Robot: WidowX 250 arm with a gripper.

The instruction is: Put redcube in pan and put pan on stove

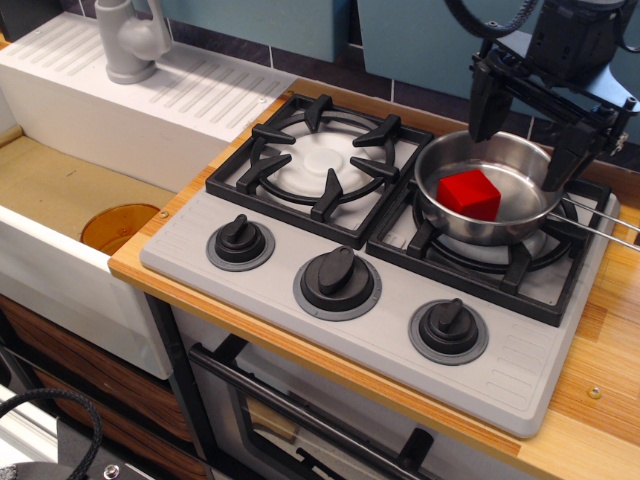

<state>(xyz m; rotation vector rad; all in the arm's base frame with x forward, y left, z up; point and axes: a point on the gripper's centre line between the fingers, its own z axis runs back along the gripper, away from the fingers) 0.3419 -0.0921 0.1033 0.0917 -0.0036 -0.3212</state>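
The redcube (469, 194) lies inside the pan (520, 225), toward its left side. The shiny steel pan rests on the right burner grate of the light grey stove (380, 330), its wire handle pointing right past the stove's edge. My gripper (520, 135) hangs just above the pan's far rim, open, its two black fingers spread wide with nothing between them; the left finger (484, 108) stands over the rim's back left, the right one over its right side.
The left burner grate (320, 160) is bare. Three black knobs (337, 281) line the stove's front. A white sink with a grey faucet (132, 40) lies to the left. The wooden counter (610, 370) runs along the right.
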